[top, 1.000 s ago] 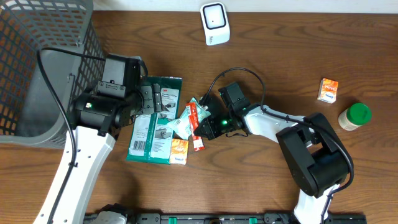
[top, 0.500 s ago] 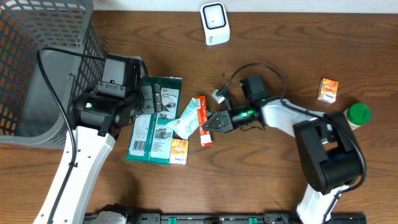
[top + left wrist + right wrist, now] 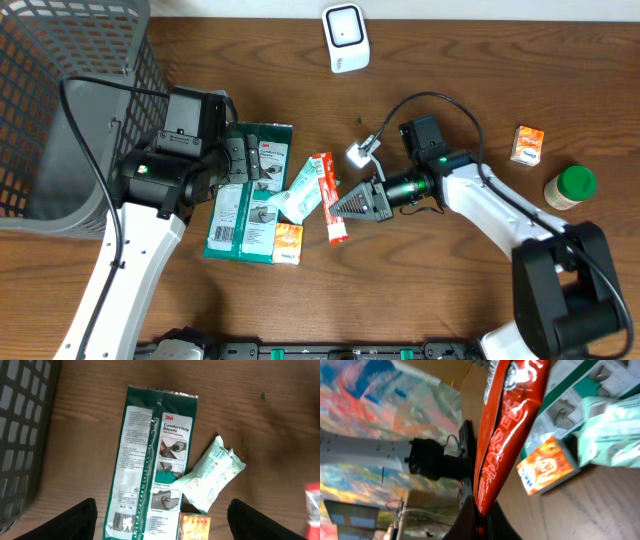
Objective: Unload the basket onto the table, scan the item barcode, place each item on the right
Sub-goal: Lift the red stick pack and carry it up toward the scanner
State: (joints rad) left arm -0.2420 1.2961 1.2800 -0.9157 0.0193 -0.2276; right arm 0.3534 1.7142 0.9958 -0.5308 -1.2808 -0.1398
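Right jaws clamped on edge of red packet. Packet at middle of worktop, just right of mint pouch, well apart from scanner at far edge. Left jaws wide apart, holding nothing, over glove pack. Orange box beside pack. Basket at left.

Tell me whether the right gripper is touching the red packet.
Touching. The right wrist view shows the red packet with its lower end pinched between the shut fingers of the right gripper.
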